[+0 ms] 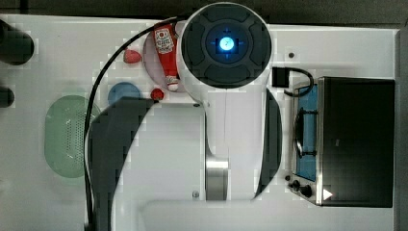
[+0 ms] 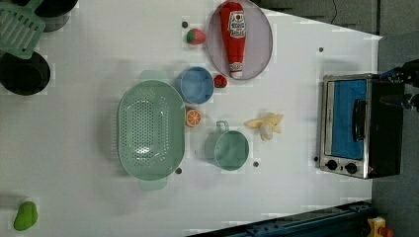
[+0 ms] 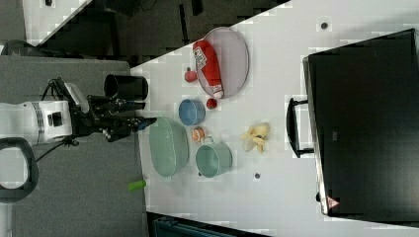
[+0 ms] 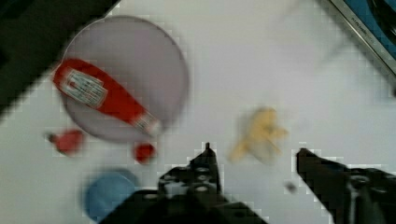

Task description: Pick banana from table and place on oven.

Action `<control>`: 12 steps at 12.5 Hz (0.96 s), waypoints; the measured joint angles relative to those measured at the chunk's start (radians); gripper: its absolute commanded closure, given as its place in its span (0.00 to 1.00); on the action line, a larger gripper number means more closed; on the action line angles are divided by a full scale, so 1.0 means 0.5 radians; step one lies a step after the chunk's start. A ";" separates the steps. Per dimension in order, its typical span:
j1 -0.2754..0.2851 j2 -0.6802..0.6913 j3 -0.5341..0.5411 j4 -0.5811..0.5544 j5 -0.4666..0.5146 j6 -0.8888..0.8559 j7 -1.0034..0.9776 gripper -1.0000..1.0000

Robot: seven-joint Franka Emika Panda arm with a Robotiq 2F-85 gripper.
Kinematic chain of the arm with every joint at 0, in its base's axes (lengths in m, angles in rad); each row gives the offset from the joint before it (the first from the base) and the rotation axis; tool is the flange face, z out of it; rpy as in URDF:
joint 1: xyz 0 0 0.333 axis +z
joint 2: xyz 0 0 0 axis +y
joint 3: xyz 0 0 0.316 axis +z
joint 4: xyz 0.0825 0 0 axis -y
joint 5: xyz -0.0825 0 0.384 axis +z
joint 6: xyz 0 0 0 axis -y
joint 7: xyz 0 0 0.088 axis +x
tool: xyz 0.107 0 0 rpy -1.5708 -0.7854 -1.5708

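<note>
Tool [image 4: 254, 156] open, empty, raised

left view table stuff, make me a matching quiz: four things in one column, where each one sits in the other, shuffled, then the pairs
Things:
1. red ketchup bottle
2. pale yellow toy banana
3. round orange slice
4. small green toy

Places:
A. between the big green colander and the green mug
B. alone near the left view's bottom left corner
C. lying on the oval grey plate
D. on bare white table between the mug and the black toaster oven

Pairs: 1-C, 2-D, 3-A, 4-B

Banana [image 2: 266, 126] – pale yellow, peel splayed – flat on white table [image 2: 296, 197], near black oven [image 2: 360, 126], apart.
</note>
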 measured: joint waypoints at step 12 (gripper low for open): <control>-0.065 -0.645 -0.082 -0.527 -0.025 0.028 0.044 0.00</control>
